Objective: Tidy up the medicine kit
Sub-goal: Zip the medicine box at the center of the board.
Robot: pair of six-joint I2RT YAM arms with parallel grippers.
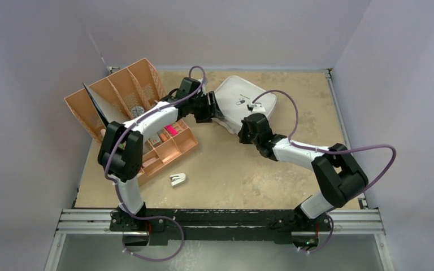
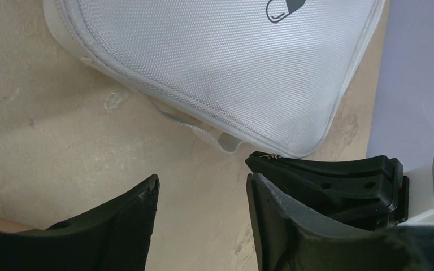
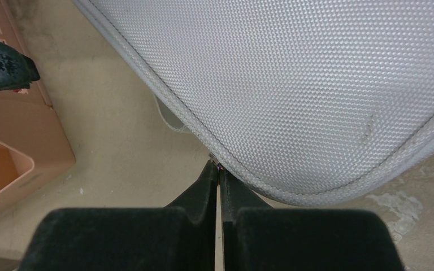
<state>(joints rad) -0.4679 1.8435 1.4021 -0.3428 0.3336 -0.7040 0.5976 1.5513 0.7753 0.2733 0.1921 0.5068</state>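
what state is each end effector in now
left end effector: open, empty
right end effector: closed at the edge of the medicine kit, grip unclear

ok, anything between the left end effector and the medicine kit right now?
Nothing visible. The left end effector is open, with only bare table between it and the near edge of the medicine kit, where a small grey loop sticks out. The right end effector, shut, sits at the kit's zip seam, off to the side.
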